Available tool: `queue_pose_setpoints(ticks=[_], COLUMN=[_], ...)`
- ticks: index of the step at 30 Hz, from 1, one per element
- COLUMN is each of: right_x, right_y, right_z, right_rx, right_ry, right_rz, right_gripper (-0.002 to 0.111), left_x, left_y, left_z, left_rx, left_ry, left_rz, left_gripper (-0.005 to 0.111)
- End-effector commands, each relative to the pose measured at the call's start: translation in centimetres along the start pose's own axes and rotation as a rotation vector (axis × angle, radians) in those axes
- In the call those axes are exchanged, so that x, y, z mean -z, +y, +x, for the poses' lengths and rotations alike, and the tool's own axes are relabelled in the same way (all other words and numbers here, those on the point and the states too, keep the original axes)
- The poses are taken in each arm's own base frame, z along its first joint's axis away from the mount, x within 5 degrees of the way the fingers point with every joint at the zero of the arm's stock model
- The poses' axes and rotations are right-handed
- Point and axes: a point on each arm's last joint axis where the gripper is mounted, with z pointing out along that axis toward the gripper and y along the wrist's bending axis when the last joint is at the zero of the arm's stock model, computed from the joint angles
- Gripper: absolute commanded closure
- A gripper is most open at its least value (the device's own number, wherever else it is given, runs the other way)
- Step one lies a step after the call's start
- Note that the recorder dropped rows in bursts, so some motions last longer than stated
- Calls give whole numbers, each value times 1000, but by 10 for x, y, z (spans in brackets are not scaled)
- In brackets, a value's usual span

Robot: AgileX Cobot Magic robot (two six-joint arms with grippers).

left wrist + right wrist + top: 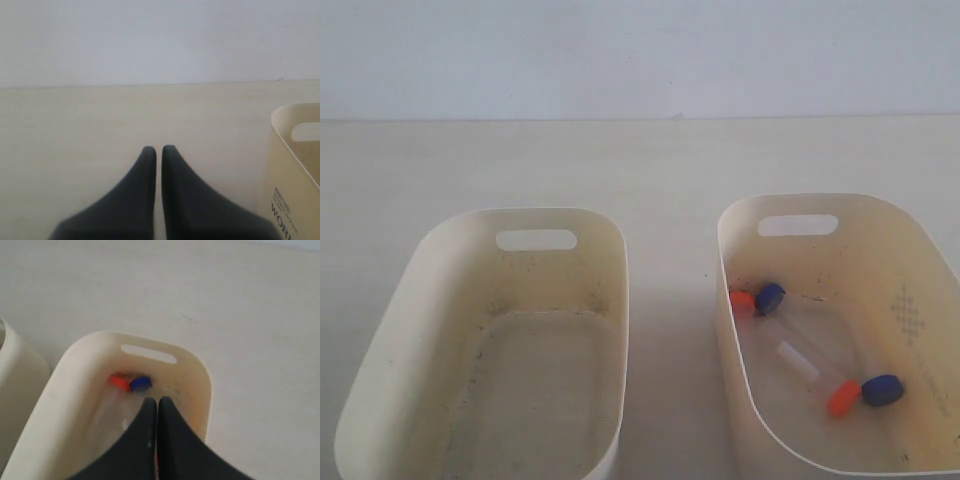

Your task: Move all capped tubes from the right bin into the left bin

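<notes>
Near the right edge of the bench (pixel 670 170), a cream oval plastic bin (pixel 916 262) holds clear capped tubes (pixel 802 358), apparently four. Both empty, the left tool (pixel 158 149) and right tool (pixel 158 400) are pressed together. Slick, overlapping tubes may slip from a pinch.

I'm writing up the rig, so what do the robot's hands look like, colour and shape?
The left hand and the right hand each have two matte black fingers, broad at the base and curving in to narrow rounded tips. No cables, markings or labels show on them. The arms themselves are out of view.
</notes>
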Motion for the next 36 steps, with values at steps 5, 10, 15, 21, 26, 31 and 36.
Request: queue_pose_setpoints(ticks=[5, 10, 15, 21, 26, 31, 36], right_x=[-38, -61, -74, -82, -100, -139, -160], right_y=[22, 32, 31, 32, 33, 34, 33], right_z=[-21, -14, -9, -7, 0, 9, 8], right_rx=[174, 238, 125, 107, 103, 59, 40], right_ry=[301, 425, 524, 558, 661, 763, 706], right_rz=[-122, -36, 28, 13, 6, -21, -12], right_gripper=[109, 109, 109, 109, 109, 109, 109], left_x=[0, 0, 0, 0, 0, 0, 0], left_y=[0, 0, 0, 0, 0, 0, 0], left_z=[-2, -2, -2, -2, -2, -2, -2], left_rx=[7, 7, 7, 7, 7, 7, 7], left_ry=[-13, -13, -13, -13, -13, -13, -13], left_rz=[-2, -2, -2, -2, -2, -2, -2], left_gripper=[102, 102, 102, 102, 102, 102, 102])
